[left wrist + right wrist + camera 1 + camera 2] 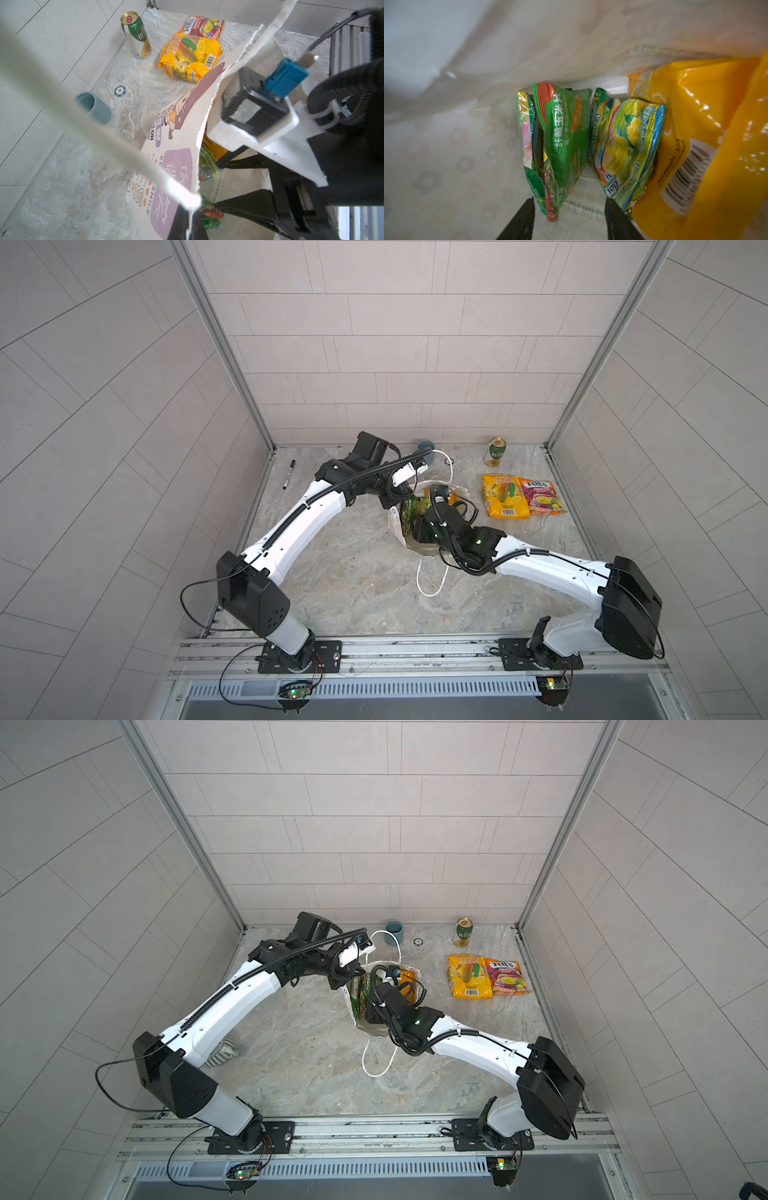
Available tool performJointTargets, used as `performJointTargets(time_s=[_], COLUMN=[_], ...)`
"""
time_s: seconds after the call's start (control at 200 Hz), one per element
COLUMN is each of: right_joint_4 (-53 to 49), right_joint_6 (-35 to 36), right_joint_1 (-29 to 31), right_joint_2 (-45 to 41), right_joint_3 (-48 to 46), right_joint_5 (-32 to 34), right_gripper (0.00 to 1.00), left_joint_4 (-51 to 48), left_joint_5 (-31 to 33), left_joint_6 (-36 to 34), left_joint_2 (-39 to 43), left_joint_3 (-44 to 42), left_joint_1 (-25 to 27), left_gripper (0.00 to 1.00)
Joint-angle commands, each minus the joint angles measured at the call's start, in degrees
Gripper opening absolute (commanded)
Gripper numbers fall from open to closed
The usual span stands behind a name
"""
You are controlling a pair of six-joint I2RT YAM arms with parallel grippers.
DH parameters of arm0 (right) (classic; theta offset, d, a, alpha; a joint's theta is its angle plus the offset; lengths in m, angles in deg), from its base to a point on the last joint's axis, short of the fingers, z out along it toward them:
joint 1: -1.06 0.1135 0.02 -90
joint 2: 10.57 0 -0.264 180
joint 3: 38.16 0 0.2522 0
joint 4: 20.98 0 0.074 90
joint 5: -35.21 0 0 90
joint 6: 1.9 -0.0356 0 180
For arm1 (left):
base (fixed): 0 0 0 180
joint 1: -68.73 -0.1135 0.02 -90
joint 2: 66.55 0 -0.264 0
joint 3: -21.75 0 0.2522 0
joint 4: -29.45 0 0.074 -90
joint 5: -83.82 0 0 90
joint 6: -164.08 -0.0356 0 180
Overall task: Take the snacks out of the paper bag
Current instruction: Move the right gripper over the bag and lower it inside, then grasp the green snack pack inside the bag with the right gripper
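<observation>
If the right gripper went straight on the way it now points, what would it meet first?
Probably the green crisp packet, whose end sits between the open fingers of the right gripper inside the paper bag; depth is unclear.

"FOX'S FRUITS" marks the pink packet (202, 25), "100" the yellow packet (190, 56), "10" the chip (120, 91), "SMILE" the paper bag (166, 166), and "OVAL CANDY" the green-yellow packet (623, 145).

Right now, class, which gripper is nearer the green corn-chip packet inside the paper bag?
Right. The right gripper is down inside the paper bag, jaws open at the green packet's near end. The left gripper is outside, shut on the bag's top edge.
</observation>
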Motion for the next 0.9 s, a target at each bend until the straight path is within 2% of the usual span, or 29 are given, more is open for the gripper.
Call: performJointTargets(time_s=[0.0,0.315,0.485,0.61,0.701,0.761,0.896], right_joint_4=[0.2,-1.4,-0.9,-0.1,0.3,0.5,0.8], right_joint_6=[-1.5,-1.7,-1.0,-0.7,-0.7,-0.6,0.4], right_joint_1=[0.3,0.1,-0.4,-0.9,-1.1,-1.3,-1.5], right_joint_2=[1.6,7.6,10.1,12.0,12.8,12.9,12.2], right_joint_3=[2.6,7.1,8.8,9.9,10.0,10.0,9.7], right_joint_5=[2.2,4.2,5.5,5.4,5.3,5.2,5.0], right_gripper=[0.61,0.61,0.55,0.45,0.35,0.24,0.10], left_joint_4=[-0.1,-0.1,-0.1,-0.1,-0.1,-0.1,-0.1], left_joint_5=[-1.9,-2.3,-2.3,-1.9,-1.6,-1.7,-1.4], left_joint_6=[-0.8,-0.6,-0.7,-0.8,-0.9,-0.9,-0.9], left_joint_2=[2.3,2.2,2.1,2.1,2.3,2.2,2.3], left_joint_3=[0.1,0.3,0.2,0.1,0.0,0.0,0.0], left_joint_1=[0.9,0.9,0.8,0.8,0.8,0.9,0.8], left_gripper=[0.00,0.00,0.00,0.00,0.00,0.00,0.00])
